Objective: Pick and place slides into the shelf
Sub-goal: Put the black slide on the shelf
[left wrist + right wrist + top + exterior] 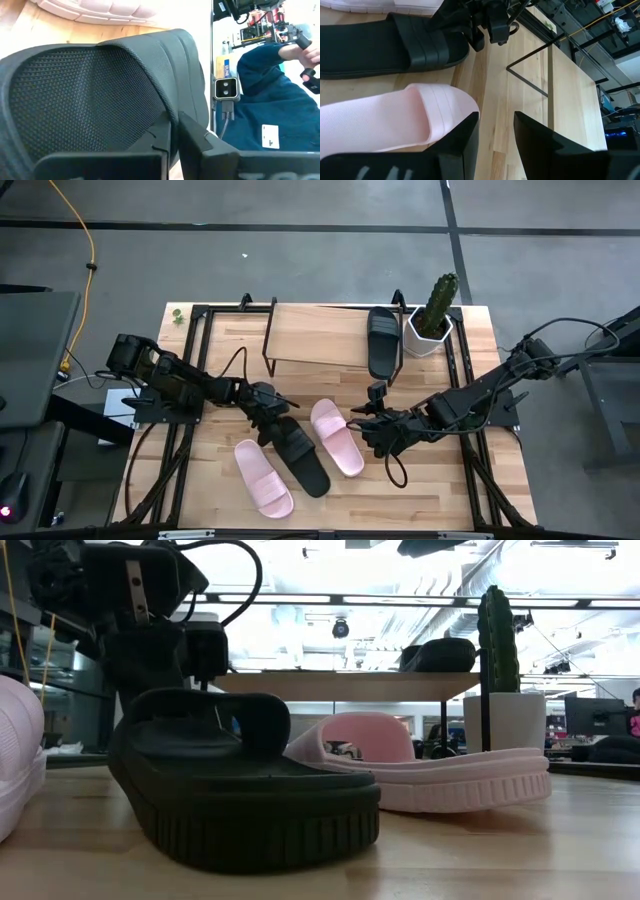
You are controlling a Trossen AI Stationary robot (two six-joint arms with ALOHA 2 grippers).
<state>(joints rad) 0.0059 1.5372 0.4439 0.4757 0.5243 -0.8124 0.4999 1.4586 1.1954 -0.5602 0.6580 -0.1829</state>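
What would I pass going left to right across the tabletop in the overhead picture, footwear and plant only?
Pink sandal nearest the front edge → black sandal on the table → second pink sandal → black sandal on the shelf → potted cactus.

**Crowded middle, open shelf left**

The shelf (318, 332) top lay bare along its left and middle; a black slide (383, 340) blocked its right end. At mid-table, three slides lay close together, hemmed by the left gripper (268, 412) and right gripper (362, 422). The table's (440, 490) near-right corner stood free.
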